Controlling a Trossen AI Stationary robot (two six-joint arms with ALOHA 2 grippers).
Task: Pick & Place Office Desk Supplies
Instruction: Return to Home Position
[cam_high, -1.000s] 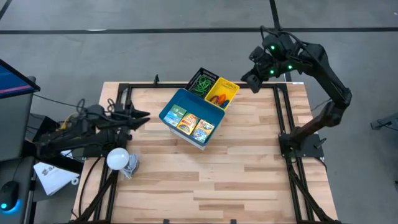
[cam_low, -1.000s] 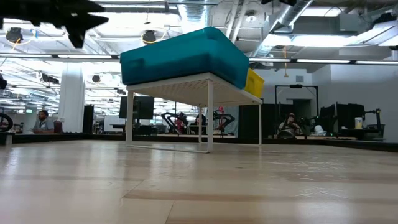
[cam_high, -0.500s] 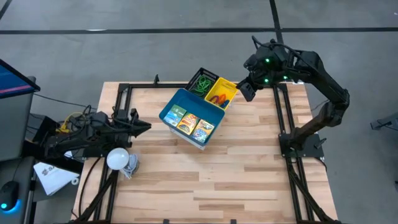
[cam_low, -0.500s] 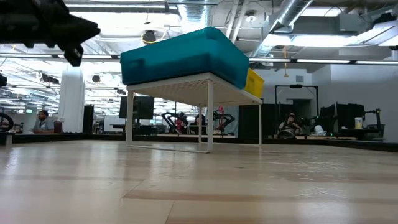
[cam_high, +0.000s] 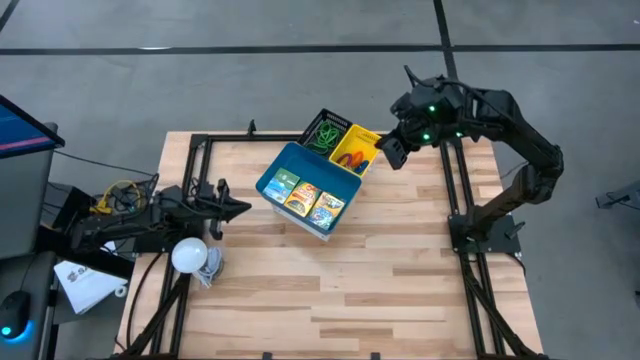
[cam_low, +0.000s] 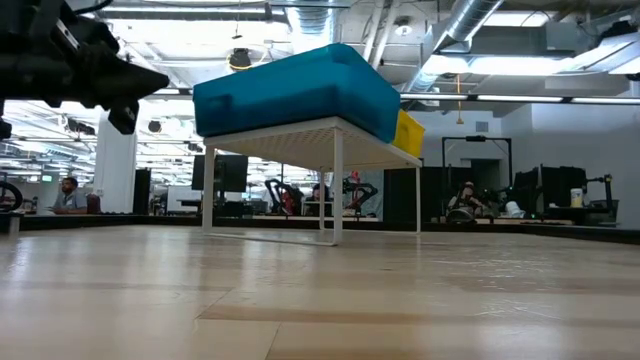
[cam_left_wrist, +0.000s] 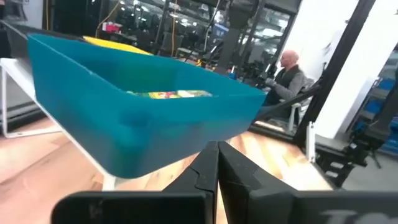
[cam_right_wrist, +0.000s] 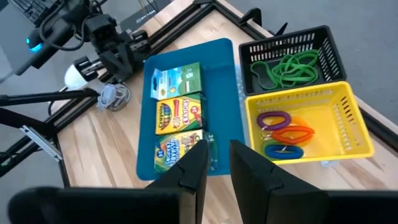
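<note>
On the shelf: three trays, both grippers empty

At the table's (cam_high: 380, 290) left edge, the left gripper (cam_high: 232, 208) hangs clenched on nothing, near a white bulb (cam_high: 190, 254). Mid-table, the blue tray (cam_high: 335, 177) with three crayon packs (cam_high: 303, 197) rests on the white shelf (cam_low: 335, 135). Behind it stand the black tray (cam_right_wrist: 273, 43) holding green rubber bands (cam_right_wrist: 292, 67) and the yellow tray (cam_right_wrist: 348, 118) holding coloured loops (cam_right_wrist: 286, 134). The right gripper (cam_high: 384, 154) hovers beside the yellow tray, fingers narrowly parted, empty.

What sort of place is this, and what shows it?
Probably a robotics lab in an open hall: the left gripper and right gripper are at a wooden table, bare ceiling ducts run overhead, and a person sits behind.
</note>
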